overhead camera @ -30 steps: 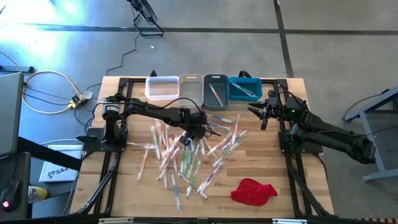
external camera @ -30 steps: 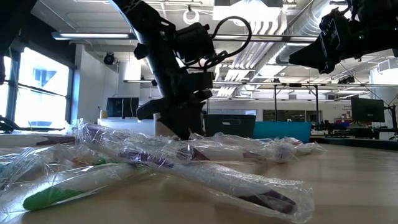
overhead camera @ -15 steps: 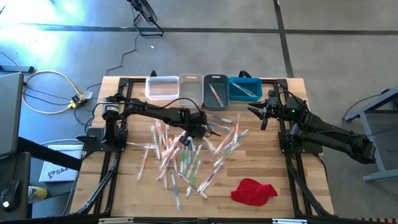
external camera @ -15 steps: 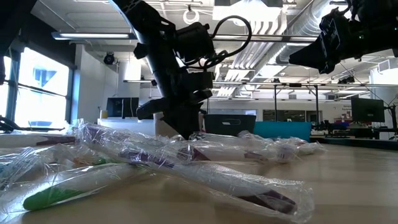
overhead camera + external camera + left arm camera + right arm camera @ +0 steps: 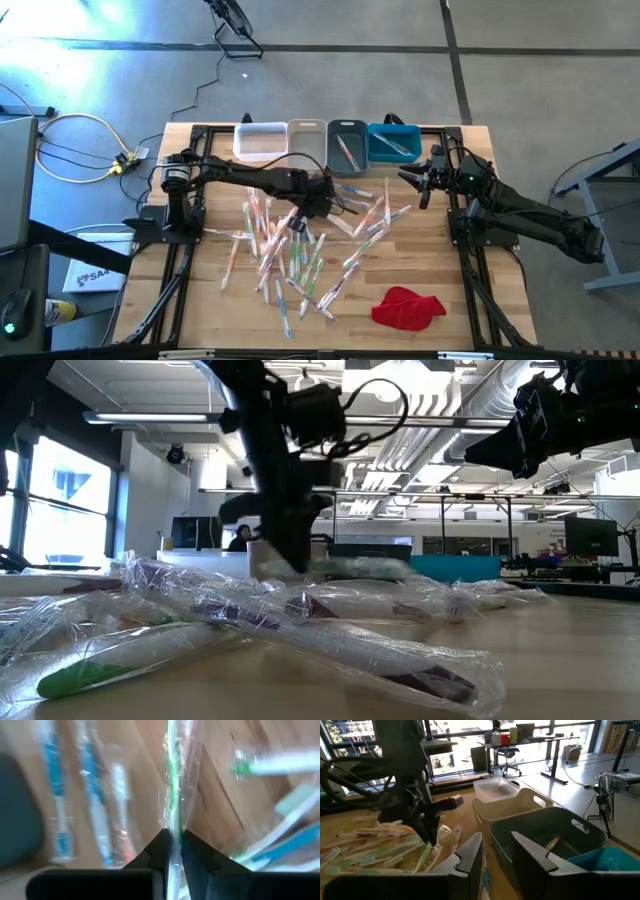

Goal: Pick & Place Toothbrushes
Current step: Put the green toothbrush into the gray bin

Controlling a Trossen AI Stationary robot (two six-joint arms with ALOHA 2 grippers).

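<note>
Green-handled toothbrush [image 5: 174,805] | clamped in left tool [image 5: 172,842] | right tool [image 5: 495,852] apart, empty, beside bins [image 5: 325,142]

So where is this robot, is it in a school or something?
More likely a big open office or lab. Behind the wooden table there are desks with monitors, an office chair, tall windows and bare pipes on the ceiling.

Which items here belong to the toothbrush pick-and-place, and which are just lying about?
Part of the job:
- wrapped toothbrushes piled mid-table
- green toothbrush pinched in the left tool
- white bin, beige bin, grey bin, blue bin

Lying about:
- red cloth
- right tool, waiting near the blue bin
</note>
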